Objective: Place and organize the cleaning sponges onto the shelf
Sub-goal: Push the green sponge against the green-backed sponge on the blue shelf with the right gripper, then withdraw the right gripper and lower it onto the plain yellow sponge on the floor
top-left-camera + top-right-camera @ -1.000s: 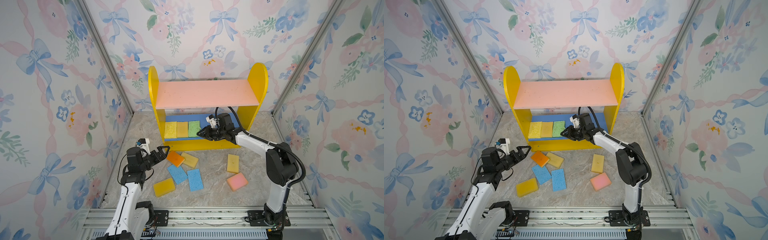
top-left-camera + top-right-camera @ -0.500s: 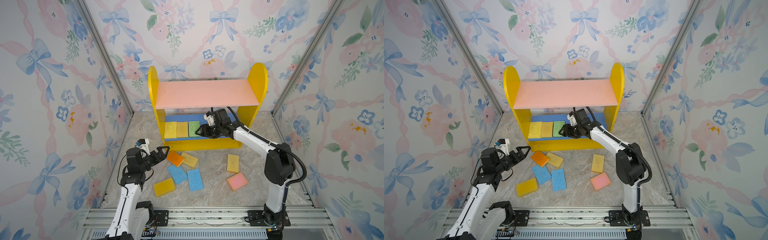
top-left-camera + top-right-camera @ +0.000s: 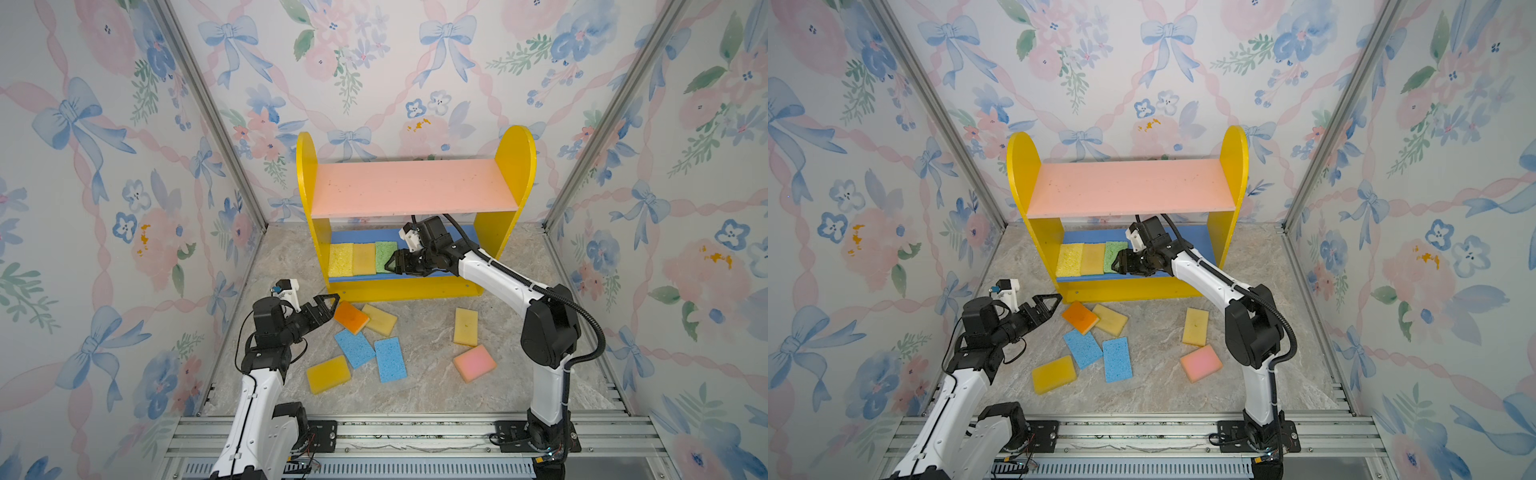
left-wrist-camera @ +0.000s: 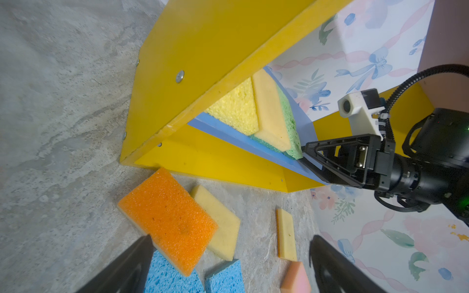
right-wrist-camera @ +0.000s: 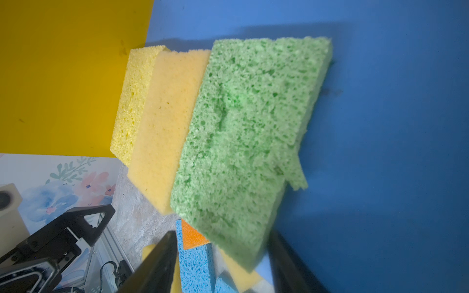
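Right hand (image 3: 390, 266), jaws apart, flanks the green sponge (image 3: 385, 253), which lies on the shelf (image 3: 415, 287) at frame centre. A crooked withdrawal could drag it off. Left hand (image 3: 330, 302) gapes empty.

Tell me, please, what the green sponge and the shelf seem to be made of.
The green sponge looks like cellulose-type foam with a matte finish: it has coarse, irregular open pores. The shelf looks like painted wood or fibreboard, smooth with a slight sheen: the boards are flat-cut, and screw heads sit in its yellow side.
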`<state>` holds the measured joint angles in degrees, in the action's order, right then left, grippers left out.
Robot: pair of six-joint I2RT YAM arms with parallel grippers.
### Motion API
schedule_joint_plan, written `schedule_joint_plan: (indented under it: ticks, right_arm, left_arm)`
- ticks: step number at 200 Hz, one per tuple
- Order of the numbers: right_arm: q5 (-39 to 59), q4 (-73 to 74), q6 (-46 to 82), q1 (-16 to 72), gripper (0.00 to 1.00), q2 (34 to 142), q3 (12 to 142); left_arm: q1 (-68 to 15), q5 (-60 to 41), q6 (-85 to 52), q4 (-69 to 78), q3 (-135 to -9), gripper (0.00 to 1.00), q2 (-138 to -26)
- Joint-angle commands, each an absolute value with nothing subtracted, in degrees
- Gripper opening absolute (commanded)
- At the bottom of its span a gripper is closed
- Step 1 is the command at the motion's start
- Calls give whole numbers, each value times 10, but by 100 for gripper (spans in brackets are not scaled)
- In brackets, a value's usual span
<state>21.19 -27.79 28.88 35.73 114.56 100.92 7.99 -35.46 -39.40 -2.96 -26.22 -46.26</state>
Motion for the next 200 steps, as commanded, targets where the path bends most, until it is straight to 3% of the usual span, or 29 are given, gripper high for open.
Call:
schedule_joint_plan:
  ticks: [1, 54, 105, 135, 148, 200]
  right_arm:
    - [170, -329, 268, 363, 61, 1143, 1010]
    - [156, -320, 260, 358, 68, 1052, 939]
    - [129, -320, 254, 373, 83, 898, 783]
    - [170, -267, 298, 389, 95, 837, 643]
    - [176, -240, 311, 416, 100, 835, 601]
    - [162, -201, 335, 505, 97, 916, 582]
  left_arm:
    - [85, -365, -386, -31, -255, 98, -455]
    - [85, -368, -385, -31, -259, 98, -456]
    - [77, -381, -386, -31, -252, 98, -454]
    - [32, -373, -384, -31, -252, 98, -468]
    - [-6, -356, -385, -30, -251, 98, -478]
    - [-82, -300, -418, -30, -230, 98, -481]
